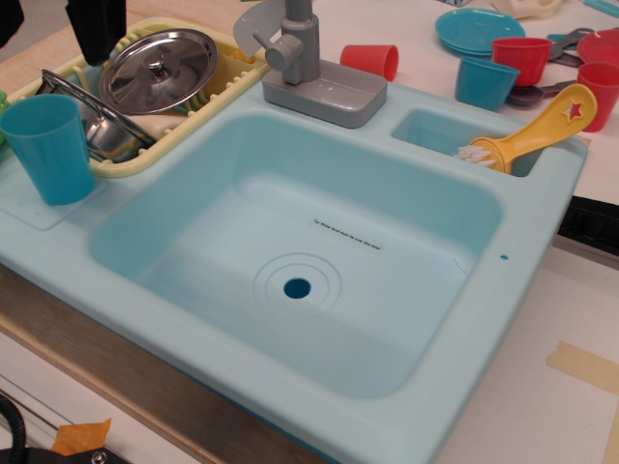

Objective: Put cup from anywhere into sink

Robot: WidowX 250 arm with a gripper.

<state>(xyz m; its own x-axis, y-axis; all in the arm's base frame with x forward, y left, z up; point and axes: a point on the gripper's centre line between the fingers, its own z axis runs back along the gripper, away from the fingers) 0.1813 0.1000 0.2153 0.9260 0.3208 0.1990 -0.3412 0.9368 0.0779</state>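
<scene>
The tall teal-blue cup [46, 147] stands upright on the sink's left ledge, next to the yellow dish rack. The light aqua sink [193, 184] fills the middle of the view; its deep basin holds nothing, and the round drain hole [297, 287] shows. The grey faucet [308, 60] stands at the basin's back rim. A black shape at the top left, above the dish rack, looks like my gripper [97, 29]. It is cut off by the frame edge and its two open jaws show. It is behind and above the cup, apart from it.
The yellow dish rack [227, 72] holds a steel lid [160, 70] and a pot. A yellow dish brush [532, 130] lies in the small side compartment. A shorter teal cup [484, 83], red cups [371, 60] and a teal plate [479, 29] stand behind the sink.
</scene>
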